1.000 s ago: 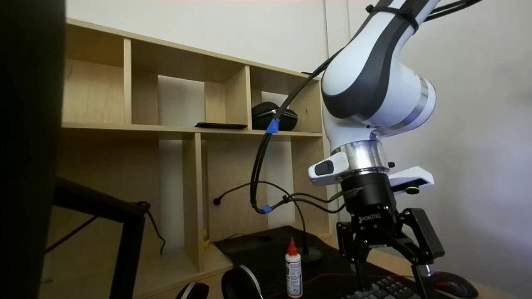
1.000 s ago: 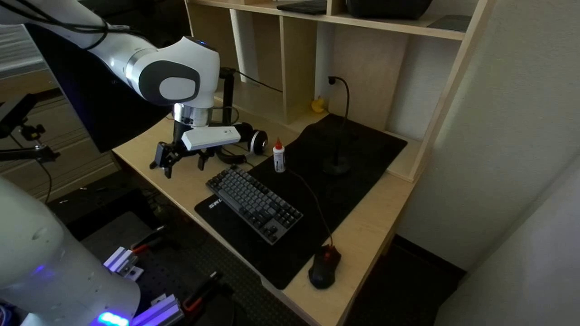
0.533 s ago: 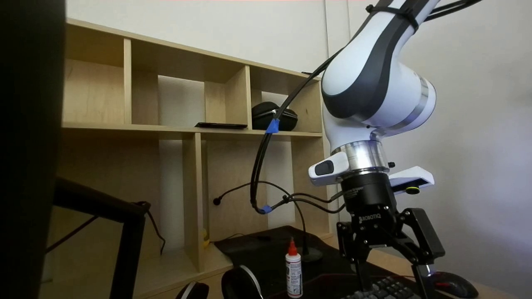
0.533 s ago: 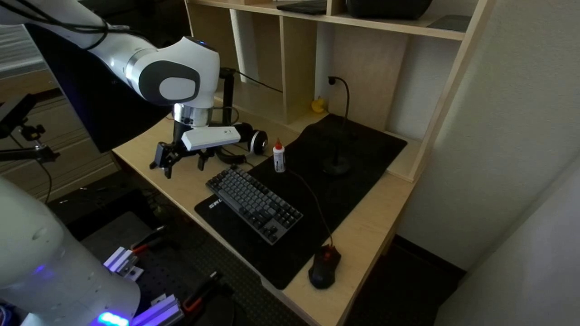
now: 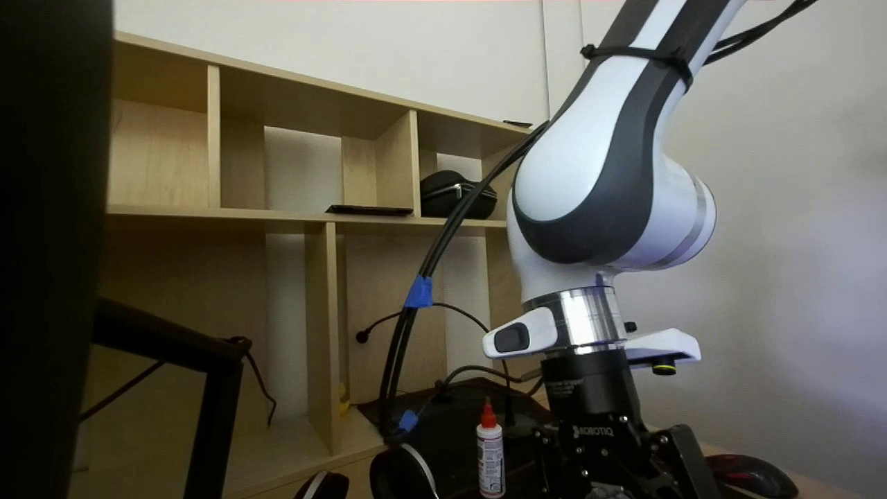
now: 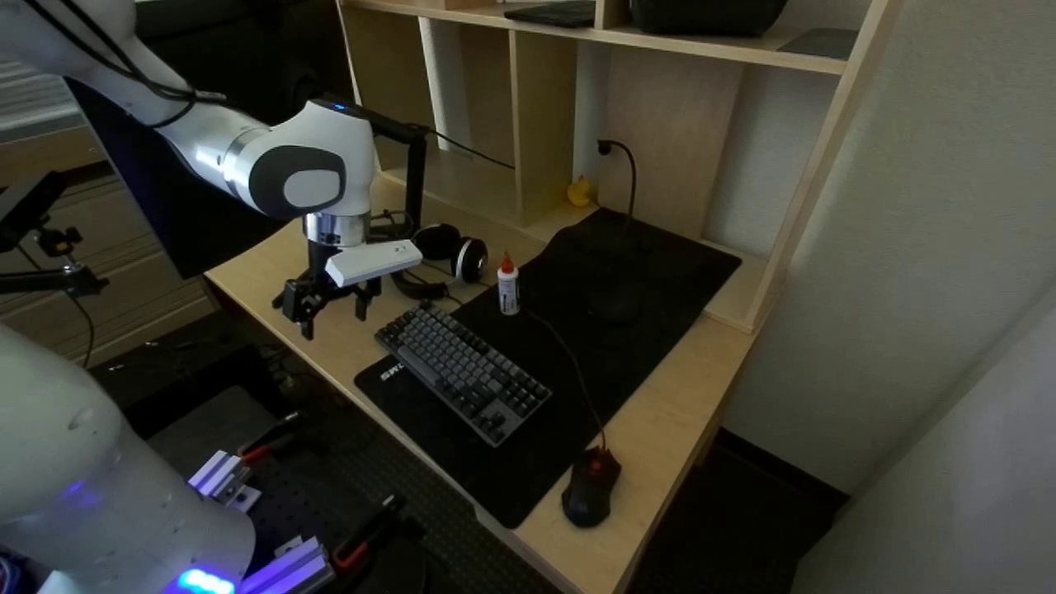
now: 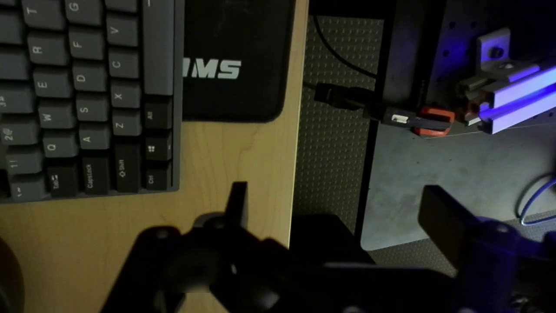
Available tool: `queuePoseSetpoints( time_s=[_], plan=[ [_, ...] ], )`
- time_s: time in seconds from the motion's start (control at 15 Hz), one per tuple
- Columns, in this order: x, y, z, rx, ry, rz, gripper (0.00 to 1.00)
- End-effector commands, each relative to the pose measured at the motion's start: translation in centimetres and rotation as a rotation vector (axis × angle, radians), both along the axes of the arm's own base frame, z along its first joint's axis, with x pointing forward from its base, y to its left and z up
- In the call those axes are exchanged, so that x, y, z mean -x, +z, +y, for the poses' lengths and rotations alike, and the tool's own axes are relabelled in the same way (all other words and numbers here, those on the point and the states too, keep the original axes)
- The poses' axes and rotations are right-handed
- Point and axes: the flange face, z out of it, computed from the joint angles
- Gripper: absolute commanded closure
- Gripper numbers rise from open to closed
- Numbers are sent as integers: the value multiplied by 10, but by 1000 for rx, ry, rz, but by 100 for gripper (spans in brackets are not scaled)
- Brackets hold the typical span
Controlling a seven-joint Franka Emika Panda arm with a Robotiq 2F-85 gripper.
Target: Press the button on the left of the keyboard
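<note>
One keyboard (image 7: 87,102), near the gripper (image 7: 335,187), outside its parted jaws

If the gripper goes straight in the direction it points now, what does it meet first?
The gripper would probably meet the wooden desktop first, near its edge and beside the keyboard. One finger may pass outside that edge; the depth is unclear.

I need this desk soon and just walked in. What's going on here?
A robot arm is at the desk, apparently to press something on the left of the keyboard. Its open gripper hangs beyond the keyboard's left end, holding nothing and not touching the keyboard. The bottle and mouse are apart from the gripper.
</note>
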Motion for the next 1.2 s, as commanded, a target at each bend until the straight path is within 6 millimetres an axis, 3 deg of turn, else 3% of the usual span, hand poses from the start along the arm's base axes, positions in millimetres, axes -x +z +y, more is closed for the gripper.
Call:
queuePoseSetpoints(
  time_s=[0.0, 0.13, 0.33, 0.6, 0.67, 0.73, 1.13],
  plan=[
    [0, 0, 0, 1, 0, 2, 0],
    [0, 1, -1, -1, -4, -1, 0],
    [-39, -13, 7, -7, -18, 7, 0],
    [-107, -13, 24, -33, -73, 5, 0],
    [-71, -1, 17, -16, -40, -26, 0],
    [-82, -3, 20, -18, -45, -27, 0],
    [-85, -21, 16, -5, -37, 25, 0]
  ],
)
